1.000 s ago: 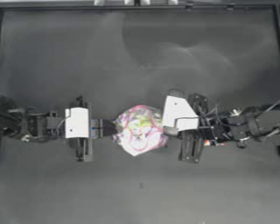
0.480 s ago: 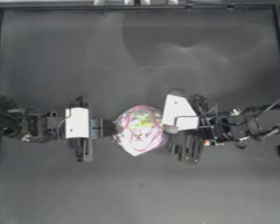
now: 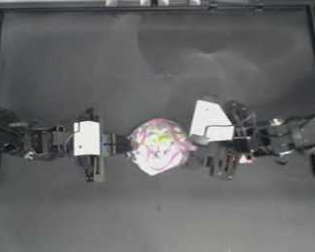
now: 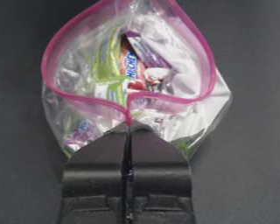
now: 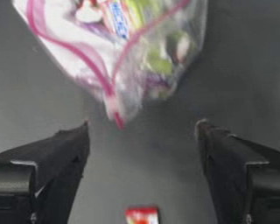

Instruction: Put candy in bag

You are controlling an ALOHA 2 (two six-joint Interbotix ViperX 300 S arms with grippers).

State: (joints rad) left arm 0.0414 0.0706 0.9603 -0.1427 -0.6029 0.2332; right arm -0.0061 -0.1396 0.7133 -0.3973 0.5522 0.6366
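The left gripper [image 4: 129,127] is reaching in from the left side of the dark bench [image 3: 157,59], and its jaws are pinching the near edge of the bag [image 3: 158,146] tightly, right at the pink seal strip [image 4: 128,105]. The bag is sitting near the middle of the bench with its mouth gaping wide, and coloured sweets [image 4: 133,70] are showing through the clear plastic.

The right gripper [image 5: 142,131] is hovering just beside the bag on its right, with its jaws standing wide apart and nothing between them. In the right wrist view the bag's corner is hanging just ahead of the open jaws.

The candy [image 5: 142,216] is lying flat on the bench below the right gripper, outside the bag; its red-and-white wrapper is also showing in the top view [image 3: 245,159] beside the right arm.
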